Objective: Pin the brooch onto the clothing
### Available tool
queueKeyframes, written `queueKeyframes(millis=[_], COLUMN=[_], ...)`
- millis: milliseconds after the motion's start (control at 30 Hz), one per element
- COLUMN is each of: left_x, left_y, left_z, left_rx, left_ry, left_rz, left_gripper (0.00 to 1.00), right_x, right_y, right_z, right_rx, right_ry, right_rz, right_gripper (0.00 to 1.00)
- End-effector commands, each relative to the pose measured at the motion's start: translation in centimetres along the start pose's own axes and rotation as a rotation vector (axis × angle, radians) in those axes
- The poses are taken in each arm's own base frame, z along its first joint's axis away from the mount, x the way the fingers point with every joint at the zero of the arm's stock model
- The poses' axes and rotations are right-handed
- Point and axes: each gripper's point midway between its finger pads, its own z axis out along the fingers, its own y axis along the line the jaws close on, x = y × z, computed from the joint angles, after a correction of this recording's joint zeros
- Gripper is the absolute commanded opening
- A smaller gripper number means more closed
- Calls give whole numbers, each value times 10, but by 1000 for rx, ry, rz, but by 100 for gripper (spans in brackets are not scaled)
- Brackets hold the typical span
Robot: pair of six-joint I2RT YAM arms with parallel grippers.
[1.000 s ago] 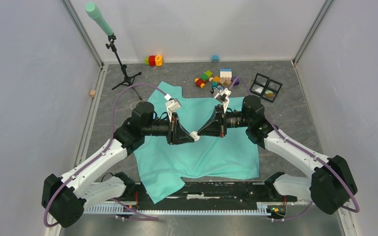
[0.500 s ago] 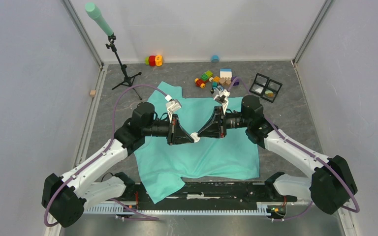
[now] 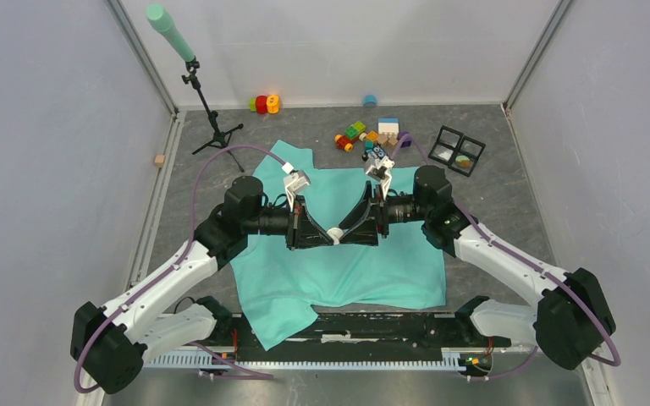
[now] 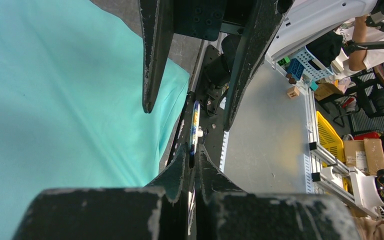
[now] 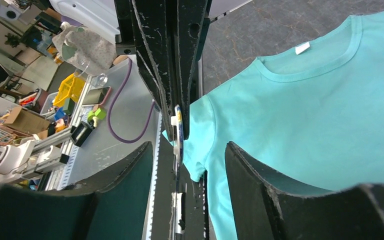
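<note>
The small flat white brooch [image 3: 335, 233] is pinched edge-on at the tips of the left gripper [image 4: 192, 150], whose black fingers [image 4: 180, 167] are drawn narrow around it. The right gripper [image 5: 187, 145] is spread wide, one finger [image 5: 130, 190] to each side of the brooch, and neither is seen touching it. Both claws are met nose to nose above the middle of the large mint-green short-sleeved T-shirt [image 3: 347, 271], which is laid flat on the grey table [image 3: 508, 203] with its collar toward the left side.
</note>
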Motion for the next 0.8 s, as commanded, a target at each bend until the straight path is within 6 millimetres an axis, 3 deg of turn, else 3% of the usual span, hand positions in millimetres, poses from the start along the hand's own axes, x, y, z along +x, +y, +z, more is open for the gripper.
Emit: queueKeyframes(millis=[0, 500, 667, 767], left_x=[-8, -8, -7, -7], left_y=[-13, -13, -14, -14], left_z=[-1, -2, -2, -1], left_rx=[49, 50, 55, 58], left_ry=[-27, -27, -27, -27], left_rz=[39, 38, 39, 38], left_gripper=[2, 2, 2, 2], right_x=[-10, -4, 1, 11], right_y=[11, 6, -4, -21], right_z=[5, 12, 15, 16], right_rx=[-33, -34, 2, 65], right_ry=[-37, -16, 4, 43], right_rz=[-33, -6, 26, 53], right_gripper=[59, 37, 11, 2])
